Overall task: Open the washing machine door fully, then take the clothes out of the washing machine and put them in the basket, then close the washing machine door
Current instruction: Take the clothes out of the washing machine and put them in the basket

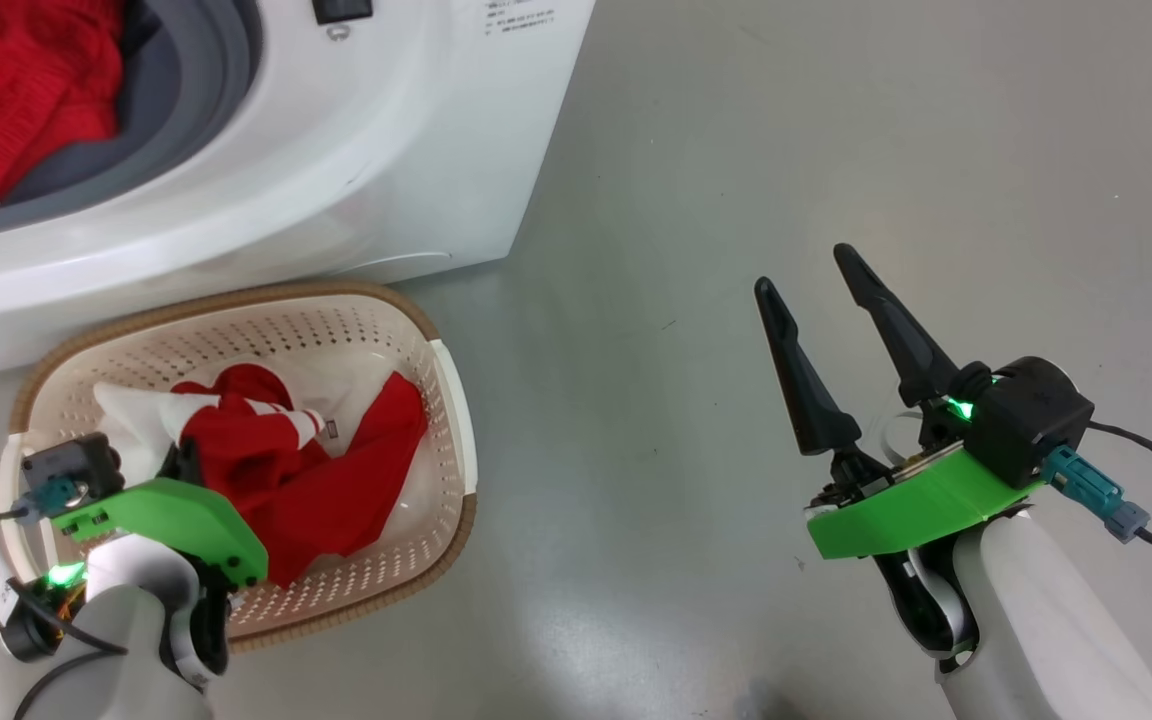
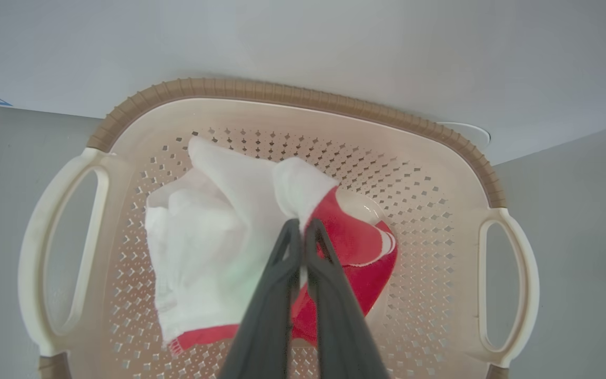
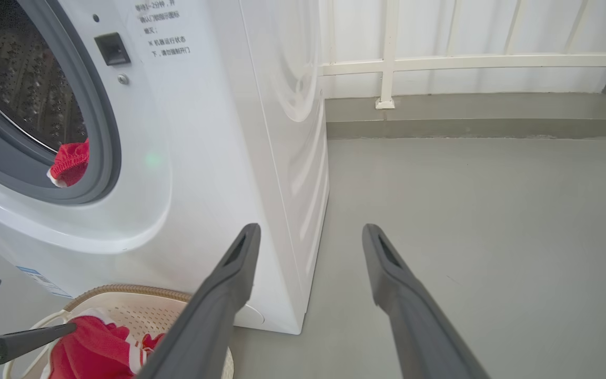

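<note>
The washing machine stands at the upper left with its drum mouth uncovered; its door is out of view. Red clothes lie inside on the grey rubber ring. In front of it on the floor sits the basket, holding a red and white garment. In the left wrist view my left gripper reaches down into the basket, shut on a fold of that garment. My right gripper hangs open over bare floor to the right, holding nothing.
The grey floor stretches right of the machine. In the right wrist view a white railing and a low kerb run along the back, and the machine's side panel stands just left of my right gripper.
</note>
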